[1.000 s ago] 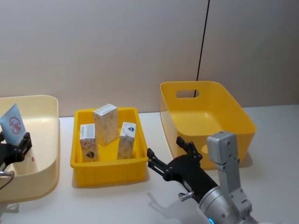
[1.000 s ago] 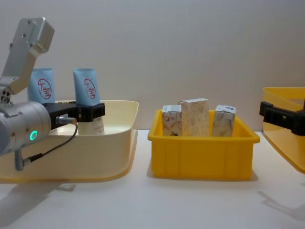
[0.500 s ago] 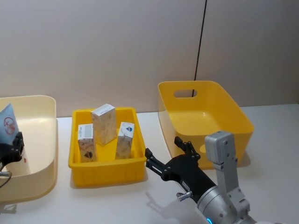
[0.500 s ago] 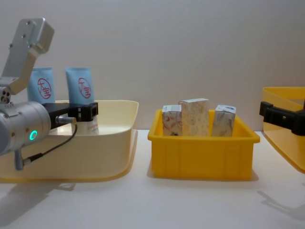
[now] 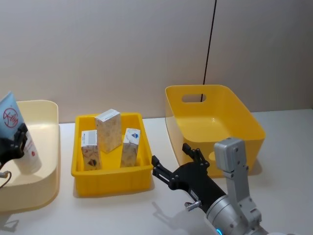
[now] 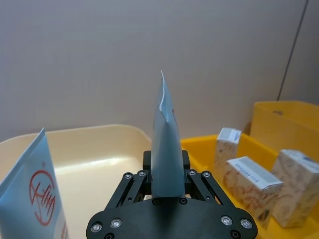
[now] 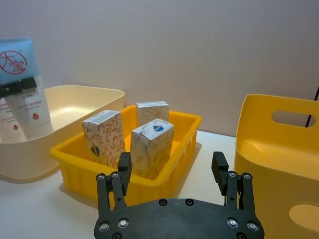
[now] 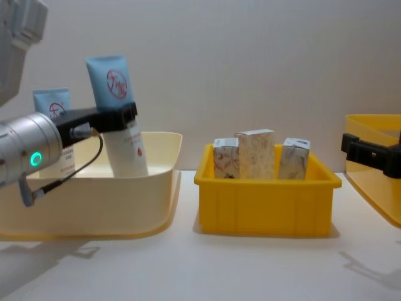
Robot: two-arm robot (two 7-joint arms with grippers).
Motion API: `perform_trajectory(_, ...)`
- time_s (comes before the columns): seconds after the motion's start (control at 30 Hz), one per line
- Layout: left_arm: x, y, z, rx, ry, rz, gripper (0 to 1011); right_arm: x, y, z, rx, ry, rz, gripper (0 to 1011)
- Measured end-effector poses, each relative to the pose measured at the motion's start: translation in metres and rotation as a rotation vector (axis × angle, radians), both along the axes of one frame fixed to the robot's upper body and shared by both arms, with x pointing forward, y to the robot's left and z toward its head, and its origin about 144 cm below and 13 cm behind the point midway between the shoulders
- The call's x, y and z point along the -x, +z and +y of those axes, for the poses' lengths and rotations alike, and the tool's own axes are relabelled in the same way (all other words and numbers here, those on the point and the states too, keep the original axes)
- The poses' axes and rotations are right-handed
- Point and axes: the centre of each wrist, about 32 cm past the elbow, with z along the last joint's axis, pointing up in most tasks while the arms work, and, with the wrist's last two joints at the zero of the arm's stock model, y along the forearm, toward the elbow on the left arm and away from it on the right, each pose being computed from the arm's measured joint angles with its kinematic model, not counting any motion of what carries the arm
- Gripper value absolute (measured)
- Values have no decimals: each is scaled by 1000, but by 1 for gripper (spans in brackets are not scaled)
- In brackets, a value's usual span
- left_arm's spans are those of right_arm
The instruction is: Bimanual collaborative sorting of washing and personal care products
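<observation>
— How far along are they?
— Early, I'd guess. The big yellow bin (image 5: 215,89) at three o'clock has nothing in it. The three cartons (image 8: 255,153) stand upright together in the small yellow tray (image 8: 266,207) in the middle, untouched.
— And the tubes?
— Both at nine o'clock. The left gripper (image 8: 116,118) is clamped on one squeeze tube (image 8: 127,150). It's tilted, cap end down inside the walls of the cream tub (image 8: 94,194). I can't tell whether it clears the floor. The second tube (image 8: 52,103) stands behind it in the tub.
— The other arm?
— The right gripper (image 7: 171,162) hangs at five o'clock, near the tray, fingers spread and holding nothing.
</observation>
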Motion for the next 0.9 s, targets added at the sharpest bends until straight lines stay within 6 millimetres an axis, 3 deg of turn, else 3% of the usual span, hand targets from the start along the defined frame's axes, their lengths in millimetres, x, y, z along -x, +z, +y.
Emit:
perform_trajectory(0.5, 2, 18, 16, 89, -200, -143, 285, 0, 0, 0, 0, 0, 0, 1001)
perform_trajectory(0.9, 0, 26, 15, 78, -388, -182, 285, 0, 0, 0, 0, 0, 0, 1001)
